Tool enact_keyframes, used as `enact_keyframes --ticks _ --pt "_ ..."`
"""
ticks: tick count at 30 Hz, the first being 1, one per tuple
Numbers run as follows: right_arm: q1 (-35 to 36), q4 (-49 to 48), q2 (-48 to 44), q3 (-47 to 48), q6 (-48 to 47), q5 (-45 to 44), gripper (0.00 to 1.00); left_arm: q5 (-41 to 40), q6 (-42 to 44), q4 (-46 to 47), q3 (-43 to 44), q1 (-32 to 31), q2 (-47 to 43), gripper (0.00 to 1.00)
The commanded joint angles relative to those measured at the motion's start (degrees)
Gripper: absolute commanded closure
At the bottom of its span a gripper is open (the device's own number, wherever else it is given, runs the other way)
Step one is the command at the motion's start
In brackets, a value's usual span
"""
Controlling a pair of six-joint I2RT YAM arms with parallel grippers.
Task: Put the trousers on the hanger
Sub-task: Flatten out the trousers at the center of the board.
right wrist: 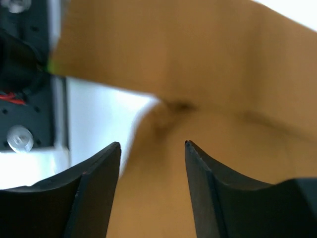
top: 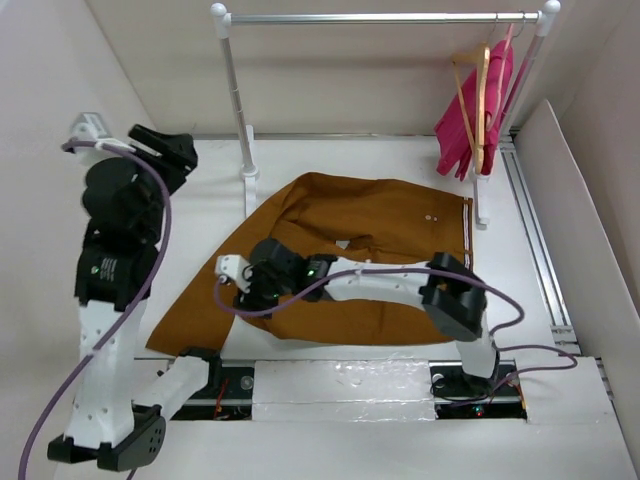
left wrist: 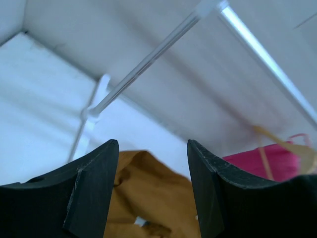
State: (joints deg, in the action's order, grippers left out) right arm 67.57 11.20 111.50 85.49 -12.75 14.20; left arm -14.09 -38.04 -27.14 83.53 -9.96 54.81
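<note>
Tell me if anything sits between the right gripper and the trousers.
Nothing visible does. The right gripper, jaws open, hangs over the trousers. The wrist view shows only brown cloth, a strip of white table and, at the left edge, part of a black plate beyond the jaws.

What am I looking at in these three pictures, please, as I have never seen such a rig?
Two robot arms stand at the near edge of a white table. One picture looks down from above and behind them; the other two come from wrist cameras, so the black prongs are each arm's pincer. Brown trousers lie spread on the table. A wooden hanger hangs on the rail with a pink garment. The left pincer is raised, open, facing the rail; the right pincer, open, is low over the trousers. Neither holds anything.
</note>
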Motion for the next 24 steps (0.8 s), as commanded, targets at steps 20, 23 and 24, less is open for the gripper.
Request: enact_keyframes --ticks 20,23,24 --pt "6.08 11.22 30.53 30.2 -19.86 7.87 0.34 5.83 4.03 -3.89 14.56 0.2 -7.7 0.45" --pt "6.7 8.67 28.95 25.89 -17.58 4.36 0.72 5.3 3.86 -3.8 14.12 0.2 -7.78 0.45" --pt "6.7 7.97 28.6 24.91 -16.96 3.39 0.81 5.38 3.85 -3.37 13.69 0.2 -7.96 0.46"
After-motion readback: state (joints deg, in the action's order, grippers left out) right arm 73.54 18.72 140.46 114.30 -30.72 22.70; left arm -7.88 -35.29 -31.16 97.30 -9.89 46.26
